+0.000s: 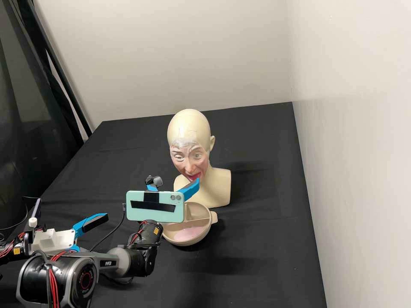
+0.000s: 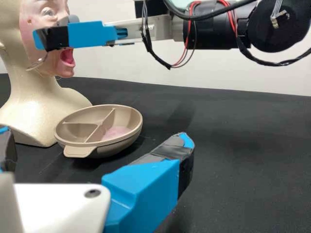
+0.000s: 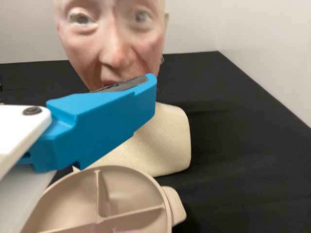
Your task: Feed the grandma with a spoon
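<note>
as you look across the black bench (image 1: 257,141), grandma head (image 1: 195,149): upright mid-bench, mouth open.
bowl (image 1: 201,216): divided, just in front of the bust.
right gripper (image 2: 53,38): raised, tip at her mouth; open or closed, you cannot tell.
left gripper (image 1: 97,222): low, well apart from the bowl, fingers spread, empty.

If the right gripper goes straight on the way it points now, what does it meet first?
Probably the open mouth of the head: the right gripper points at it from close by, above the bowl. The gap between them is hard to judge.
</note>
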Tool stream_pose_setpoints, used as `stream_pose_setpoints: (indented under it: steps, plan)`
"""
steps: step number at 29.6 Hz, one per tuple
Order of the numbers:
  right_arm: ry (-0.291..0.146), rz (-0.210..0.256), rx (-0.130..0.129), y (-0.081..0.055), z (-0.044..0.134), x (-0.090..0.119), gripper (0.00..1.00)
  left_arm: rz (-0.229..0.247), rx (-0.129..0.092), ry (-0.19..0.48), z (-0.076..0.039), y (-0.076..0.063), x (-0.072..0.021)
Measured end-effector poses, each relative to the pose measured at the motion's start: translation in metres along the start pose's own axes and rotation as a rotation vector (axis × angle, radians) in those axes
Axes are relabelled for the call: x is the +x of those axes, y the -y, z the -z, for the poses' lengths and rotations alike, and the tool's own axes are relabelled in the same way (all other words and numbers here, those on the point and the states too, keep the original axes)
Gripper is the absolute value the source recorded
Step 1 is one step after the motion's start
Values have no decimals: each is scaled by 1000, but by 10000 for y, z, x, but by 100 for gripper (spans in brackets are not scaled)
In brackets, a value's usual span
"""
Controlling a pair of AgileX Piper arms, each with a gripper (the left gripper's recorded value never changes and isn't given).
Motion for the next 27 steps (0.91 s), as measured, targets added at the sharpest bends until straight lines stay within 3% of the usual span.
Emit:
stream_pose_setpoints:
  steps: [4, 12, 13, 18, 23, 27]
  plan:
    - [7, 19, 4, 11, -60, -94, 100, 0, 0, 0, 0, 0, 0]
    - [4, 47, -13, 44, -85, -202, 100, 1, 1, 6, -17, 4, 0]
    - [0, 45, -13, 39, -80, -203, 0, 1, 1, 6, -17, 4, 0]
    - [-35, 19, 6, 22, -54, -224, 0, 1, 1, 6, -17, 4, 0]
    - [-33, 15, 21, 5, -72, -229, 0, 1, 1, 6, -17, 4, 0]
    - [-41, 24, 17, 10, -62, -231, 0, -1, 1, 6, -18, -2, -1]
